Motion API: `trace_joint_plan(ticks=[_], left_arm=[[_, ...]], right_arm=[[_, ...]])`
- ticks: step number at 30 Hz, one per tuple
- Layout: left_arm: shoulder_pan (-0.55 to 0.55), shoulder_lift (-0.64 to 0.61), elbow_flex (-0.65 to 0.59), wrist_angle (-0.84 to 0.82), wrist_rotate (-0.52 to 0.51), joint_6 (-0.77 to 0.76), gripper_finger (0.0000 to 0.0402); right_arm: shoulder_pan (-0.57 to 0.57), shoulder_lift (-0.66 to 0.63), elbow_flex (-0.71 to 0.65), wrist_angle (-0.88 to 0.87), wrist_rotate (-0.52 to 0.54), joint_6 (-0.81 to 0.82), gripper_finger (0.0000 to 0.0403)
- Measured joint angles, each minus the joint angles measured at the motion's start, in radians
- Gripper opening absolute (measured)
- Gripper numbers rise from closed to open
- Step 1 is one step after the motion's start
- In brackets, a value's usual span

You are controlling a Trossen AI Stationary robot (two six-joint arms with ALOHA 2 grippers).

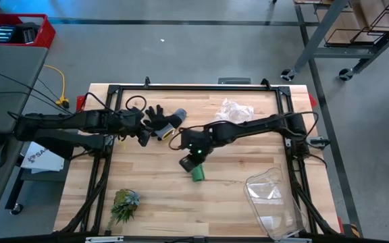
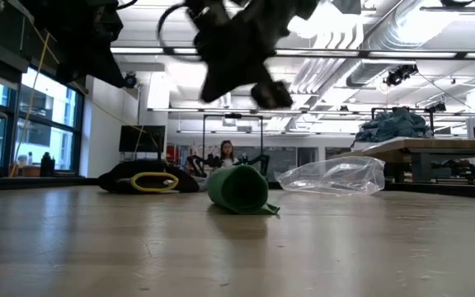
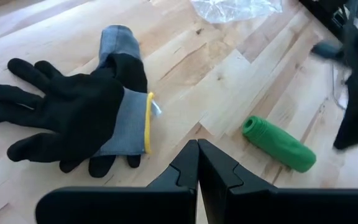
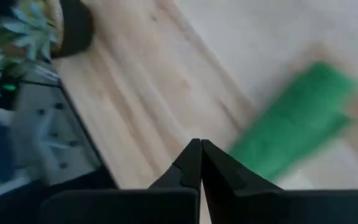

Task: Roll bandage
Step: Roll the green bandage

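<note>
With bandage (image 1: 198, 173) rolled at frame centre, right gripper (image 1: 187, 163) is held beside it, fingers pressed together; left gripper (image 1: 142, 138), likewise closed, parked by glove (image 1: 162, 120).

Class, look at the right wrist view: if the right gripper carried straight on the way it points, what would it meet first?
Probably bare tabletop. The right gripper, jaws shut, aims just beside the green bandage roll, though blur leaves depth unclear.
</note>
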Motion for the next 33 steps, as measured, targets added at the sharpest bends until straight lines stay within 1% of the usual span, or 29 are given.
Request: trace_joint_plan(ticks=[2, 4, 9, 11, 14, 19, 23, 27, 33], left_arm=[[0.000, 0.001, 0.000, -0.001, 0.000, 0.000, 0.0000], [0.000, 0.002, 0.000, -0.002, 0.000, 0.000, 0.0000], [0.000, 0.004, 0.000, -0.002, 0.000, 0.000, 0.0000], [0.000, 0.009, 0.000, -0.002, 0.001, 0.000, 0.0000], [0.000, 0.020, 0.000, -0.002, 0.001, 0.000, 0.0000], [0.000, 0.052, 0.000, -0.002, -0.001, 0.000, 0.0000], [0.000, 0.083, 0.000, -0.001, -0.001, 0.000, 0.0000], [0.000, 0.111, 0.000, 0.000, 0.000, 0.000, 0.0000], [0.000, 0.151, 0.000, 0.010, 0.002, 0.000, 0.0000]], right_arm=[[-0.001, 0.039, 0.000, 0.062, -0.033, 0.035, 0.0000], [-0.001, 0.075, -0.001, 0.096, -0.038, 0.063, 0.0000], [-0.006, 0.124, -0.001, 0.096, 0.016, 0.091, 0.0000], [-0.010, 0.135, -0.002, 0.083, 0.016, 0.093, 0.0000], [-0.011, 0.134, -0.002, 0.038, 0.016, 0.081, 0.0000], [-0.010, 0.134, -0.001, -0.091, 0.053, 0.037, 0.0000], [-0.010, 0.133, 0.000, -0.189, 0.060, -0.011, 0.0000], [-0.007, 0.132, -0.001, -0.293, 0.103, -0.039, 0.0000], [-0.007, 0.134, -0.002, -0.319, 0.148, -0.049, 0.0000]])
